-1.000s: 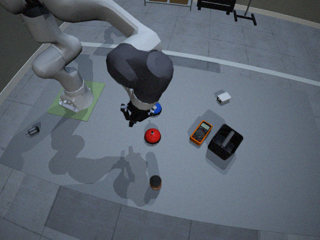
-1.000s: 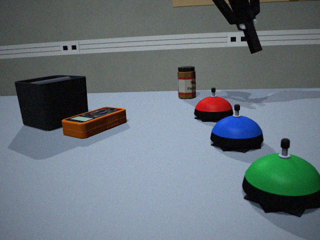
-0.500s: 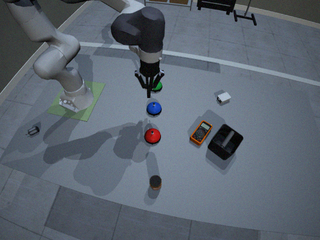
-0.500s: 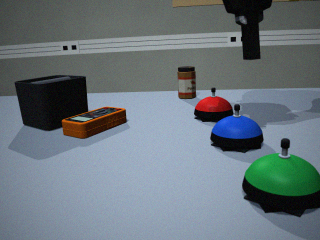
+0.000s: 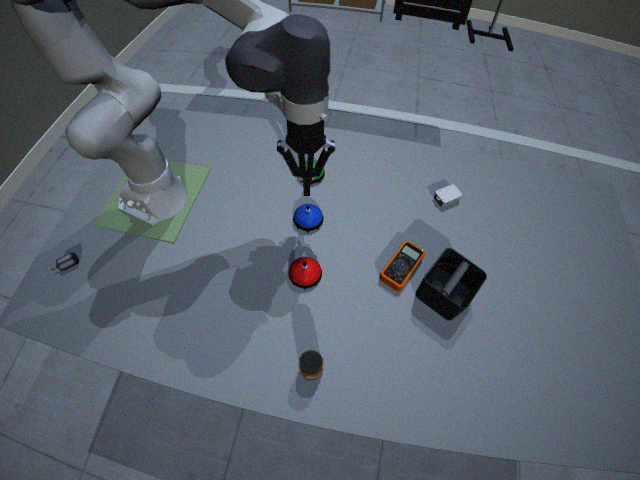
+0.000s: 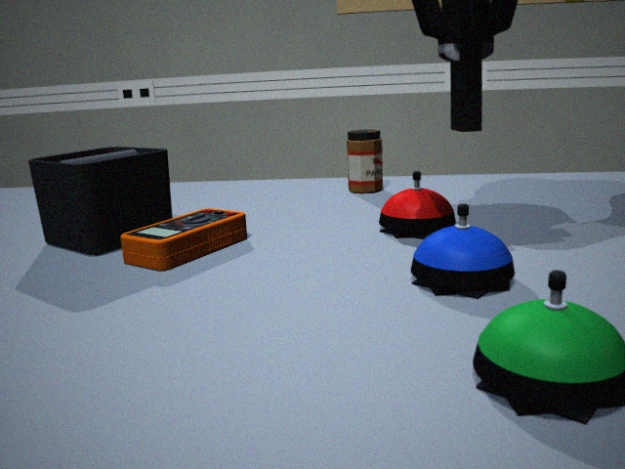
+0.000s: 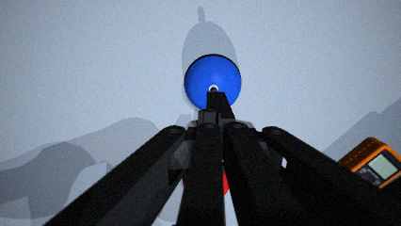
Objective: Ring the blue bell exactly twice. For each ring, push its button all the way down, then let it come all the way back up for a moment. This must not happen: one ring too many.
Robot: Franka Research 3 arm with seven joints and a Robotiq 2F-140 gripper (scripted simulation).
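Observation:
The blue bell [image 5: 308, 217] [image 6: 462, 254] [image 7: 213, 77] stands in the middle of a row of three bells, with its button [image 6: 462, 210] up. My gripper [image 5: 306, 192] [image 6: 465, 123] [image 7: 215, 105] is shut and empty. It points straight down and hangs well above the blue bell's button, in line with it in the wrist view. The red bell [image 5: 305, 271] [image 6: 416, 209] stands on one side of the blue one. The green bell [image 6: 552, 345] stands on the other side and is mostly hidden behind my fingers in the top view.
An orange multimeter [image 5: 402, 264] [image 6: 184, 237] [image 7: 374, 162] and a black bin [image 5: 450, 283] [image 6: 99, 196] lie to one side. A jar [image 5: 311, 364] [image 6: 363, 160] stands beyond the red bell. A small white box [image 5: 447, 194] and a small dark object [image 5: 66, 260] lie farther off.

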